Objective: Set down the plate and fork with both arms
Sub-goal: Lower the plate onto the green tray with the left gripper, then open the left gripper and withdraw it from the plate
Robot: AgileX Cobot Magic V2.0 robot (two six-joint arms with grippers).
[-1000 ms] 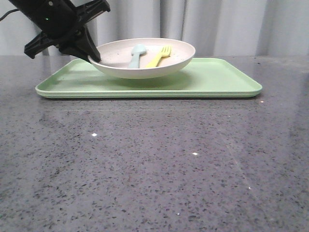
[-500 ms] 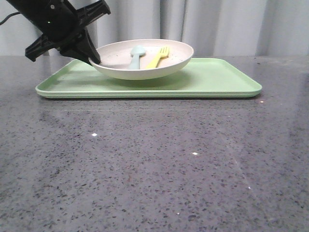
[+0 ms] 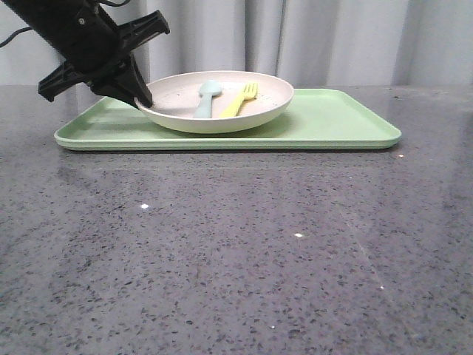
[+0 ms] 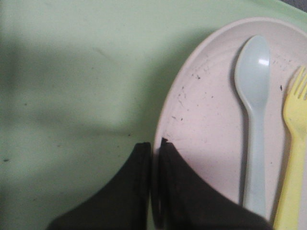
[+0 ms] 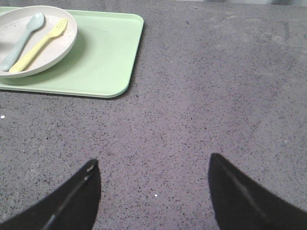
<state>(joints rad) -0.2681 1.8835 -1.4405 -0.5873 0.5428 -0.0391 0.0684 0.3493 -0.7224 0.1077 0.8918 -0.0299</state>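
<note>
Front view shows a dark speckled tabletop (image 3: 236, 259) with grey curtains (image 3: 332, 41) behind it. On the far part of the tabletop lies a flat rectangular light-green tray (image 3: 340, 122), the landmark here. The plate (image 3: 214, 103), a shallow off-white dish with a speckled inside, sits over the tray's left half; whether its base touches the tray cannot be told from this view. The left arm (image 3: 74, 33) reaches down from above the tray's left end, and its pincer (image 3: 142, 97) is clamped on the plate's rim on the side nearest that end. In the left wrist view the two dark fingers (image 4: 177, 191) stand almost together with the rim edge pinched between them, one inside the plate and one outside above the tray. Inside the plate lie a pale blue spoon (image 3: 207, 98) and, just beside it on the side toward the tray's right end, the yellow fork (image 3: 241, 99). The right pincer (image 5: 153, 191) hangs spread wide and empty above bare tabletop, well apart from the tray's right end.
</note>
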